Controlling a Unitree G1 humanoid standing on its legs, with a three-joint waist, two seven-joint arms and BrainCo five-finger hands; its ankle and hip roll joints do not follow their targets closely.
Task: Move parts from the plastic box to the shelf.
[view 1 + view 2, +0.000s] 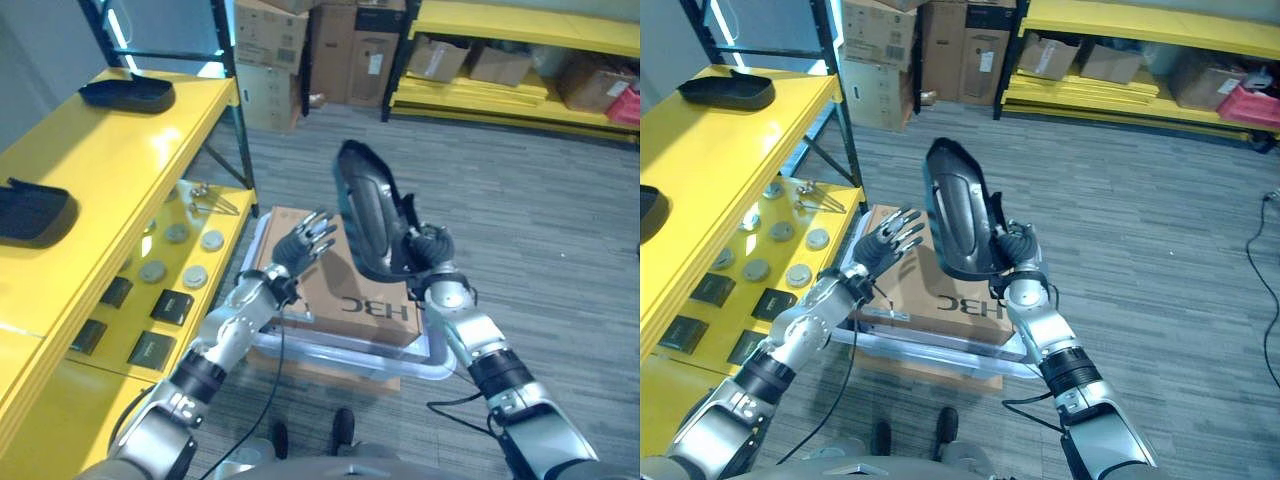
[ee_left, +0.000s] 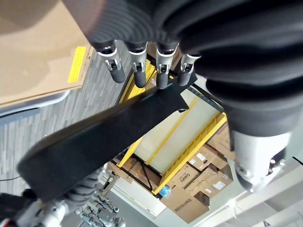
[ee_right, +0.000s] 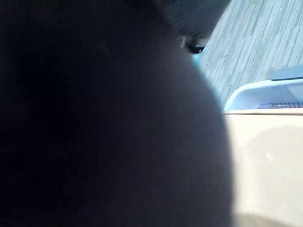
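A long black plastic part point(image 1: 365, 210) is held upright above the clear plastic box point(image 1: 340, 355), my right hand point(image 1: 425, 250) shut on its lower end. The same black part point(image 2: 104, 142) crosses the left wrist view and the black part point(image 3: 104, 123) blocks most of the right wrist view. My left hand point(image 1: 305, 245) hovers open just left of the part, fingers point(image 2: 137, 71) straight, not touching it. The box holds a brown cardboard carton point(image 1: 330, 285). Two similar black parts point(image 1: 128, 94) point(image 1: 35, 212) lie on the yellow shelf top point(image 1: 110, 170).
The shelf's lower level point(image 1: 170, 290) carries round grey discs, small black blocks and metal bits. Cardboard cartons point(image 1: 270, 50) stand at the back, beside another yellow rack point(image 1: 520, 60) with boxes. Grey floor spreads to the right.
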